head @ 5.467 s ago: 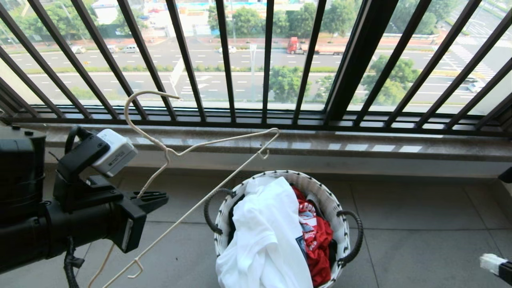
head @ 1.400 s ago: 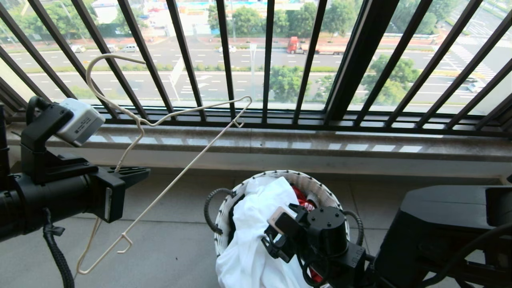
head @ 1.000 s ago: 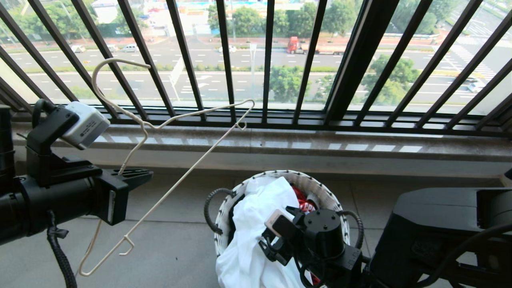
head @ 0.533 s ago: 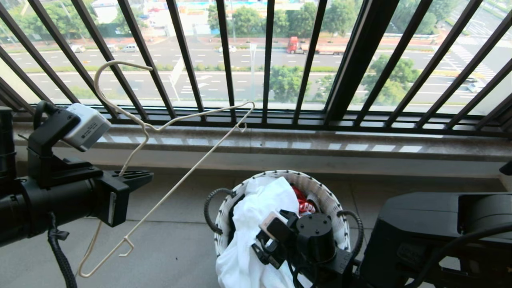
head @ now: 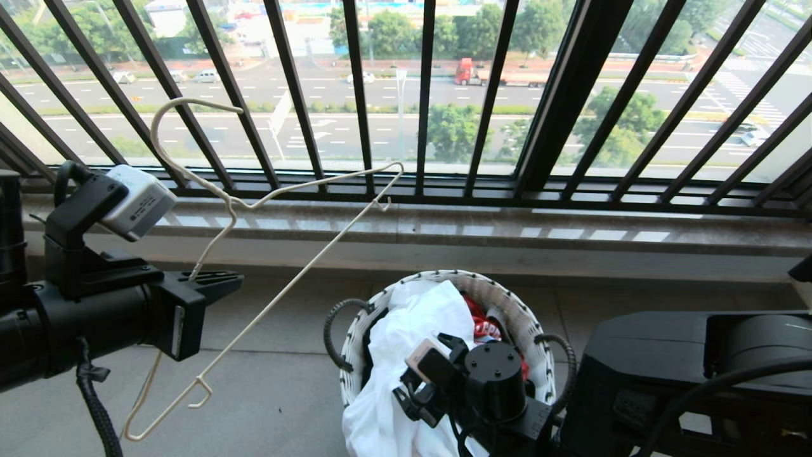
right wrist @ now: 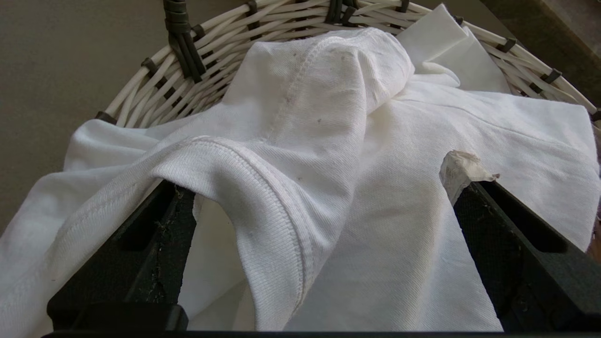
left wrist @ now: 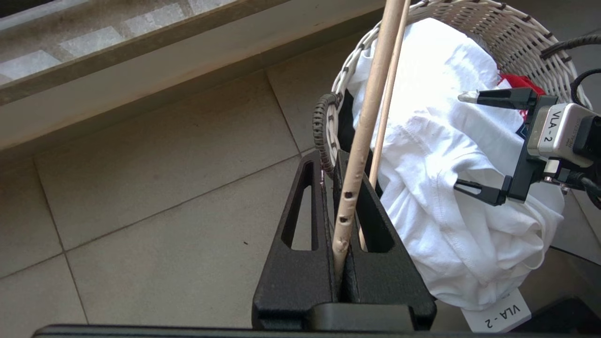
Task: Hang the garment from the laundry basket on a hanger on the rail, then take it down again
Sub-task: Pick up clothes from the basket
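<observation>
Our left gripper (head: 222, 282) keeps its fingers (left wrist: 361, 220) clamped on the thin cream hanger (head: 279, 190), held out to the left of the laundry basket (head: 501, 295) with the hook up against the black window bars (head: 358, 95). Our right gripper (head: 415, 397) hangs over the basket, fingers (right wrist: 512, 244) spread wide with a fold of the white T-shirt (right wrist: 328, 141) lying between them. The T-shirt is heaped in the basket on the tiled floor (head: 266, 393), a red garment (head: 485, 327) beside it.

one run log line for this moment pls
left end effector: shut on hanger | right end effector: open over white T-shirt in laundry basket | T-shirt not gripped
</observation>
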You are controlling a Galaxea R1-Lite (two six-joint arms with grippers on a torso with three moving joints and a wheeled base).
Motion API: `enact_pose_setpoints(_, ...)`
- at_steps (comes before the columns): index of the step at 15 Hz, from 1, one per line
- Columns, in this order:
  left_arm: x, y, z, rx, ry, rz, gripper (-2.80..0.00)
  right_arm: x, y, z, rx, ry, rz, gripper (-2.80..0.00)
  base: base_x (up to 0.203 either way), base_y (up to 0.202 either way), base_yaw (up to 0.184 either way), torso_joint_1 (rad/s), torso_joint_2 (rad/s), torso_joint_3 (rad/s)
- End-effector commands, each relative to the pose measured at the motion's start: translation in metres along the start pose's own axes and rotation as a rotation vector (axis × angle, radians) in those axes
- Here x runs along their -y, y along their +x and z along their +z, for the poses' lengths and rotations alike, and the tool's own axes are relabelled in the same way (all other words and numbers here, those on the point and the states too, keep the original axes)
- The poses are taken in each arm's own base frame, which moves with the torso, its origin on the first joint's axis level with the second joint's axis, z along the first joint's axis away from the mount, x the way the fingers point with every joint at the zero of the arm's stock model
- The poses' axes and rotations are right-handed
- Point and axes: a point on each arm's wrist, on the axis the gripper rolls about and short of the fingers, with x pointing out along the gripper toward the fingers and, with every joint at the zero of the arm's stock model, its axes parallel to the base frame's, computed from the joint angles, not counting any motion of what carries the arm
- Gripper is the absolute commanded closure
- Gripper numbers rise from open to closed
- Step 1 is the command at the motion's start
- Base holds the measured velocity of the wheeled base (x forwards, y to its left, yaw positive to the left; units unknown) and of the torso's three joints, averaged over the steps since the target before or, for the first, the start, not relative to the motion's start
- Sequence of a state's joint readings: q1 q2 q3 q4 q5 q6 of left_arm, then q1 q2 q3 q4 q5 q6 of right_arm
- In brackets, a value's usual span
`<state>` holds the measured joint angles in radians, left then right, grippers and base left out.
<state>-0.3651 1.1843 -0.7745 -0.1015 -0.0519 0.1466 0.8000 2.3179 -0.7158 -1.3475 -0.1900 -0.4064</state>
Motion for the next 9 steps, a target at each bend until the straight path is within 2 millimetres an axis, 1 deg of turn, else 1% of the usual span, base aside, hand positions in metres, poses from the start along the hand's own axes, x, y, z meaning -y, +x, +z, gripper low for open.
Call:
enact_pose_setpoints(1,0.000,0.000,0.000,0.002,0.001,0.000,0.00,0.000,0.002,0.000,0.009,-0.001,-0.007,0.00,0.000,0.000,0.000,0.000,0.00,0.000)
enact_pose_setpoints(4,0.001,0.000,0.000,0.003,0.002,-0.003,0.00,0.002,0.004,0.006,0.036,0.008,-0.021,0.00,0.000,0.000,0.000,0.000,0.00,0.000)
enact_pose_setpoints(6,0.001,0.000,0.000,0.002,0.001,-0.004,0.00,0.007,0.002,0.017,0.093,0.019,-0.050,0.00,0.000,0.000,0.000,0.000,0.00,0.000)
enact_pose_setpoints(9,0.001,0.000,0.000,0.000,0.003,-0.006,0.00,0.013,-0.002,0.029,0.131,0.027,-0.068,0.00,0.000,0.000,0.000,0.000,0.00,0.000)
